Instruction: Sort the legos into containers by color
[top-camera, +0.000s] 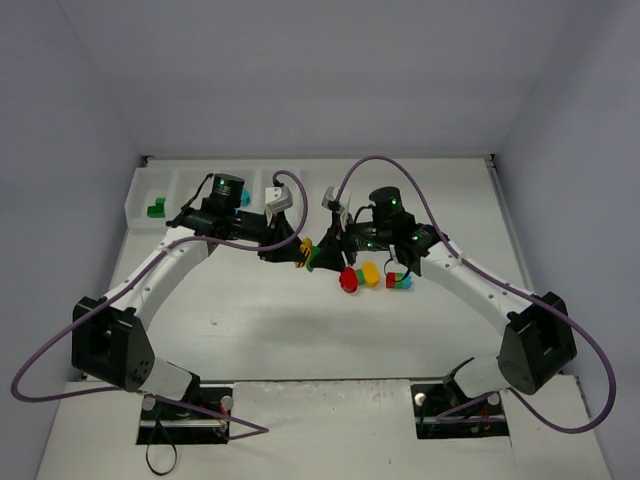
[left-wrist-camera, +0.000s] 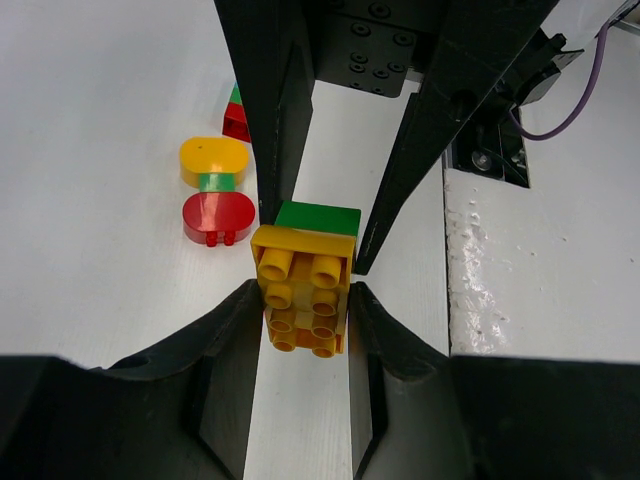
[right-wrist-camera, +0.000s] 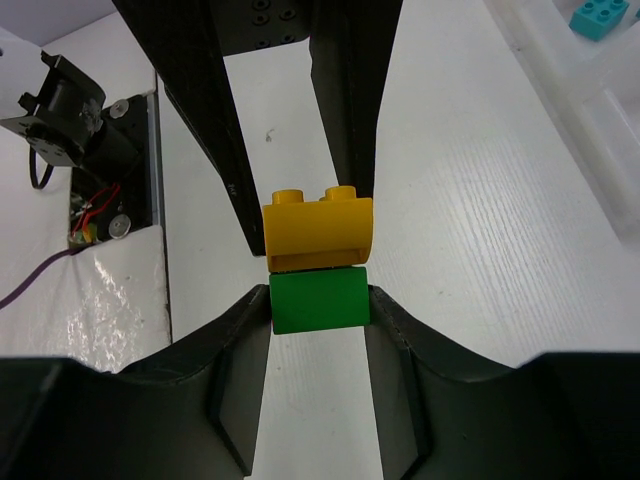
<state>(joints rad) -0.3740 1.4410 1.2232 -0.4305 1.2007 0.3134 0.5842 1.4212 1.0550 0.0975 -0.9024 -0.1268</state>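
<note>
Above the table's middle my two grippers meet on one stack of two legos. In the left wrist view my left gripper is shut on the yellow brick. The green brick is stuck to its far end. In the right wrist view my right gripper is closing on that green brick, with the yellow brick beyond it. From the top, the left gripper and right gripper face each other. The tray of containers lies at the back left.
A red-and-cyan stack lies just right of the grippers. The tray holds a green brick and a cyan brick. A yellow-green-red stack lies on the table.
</note>
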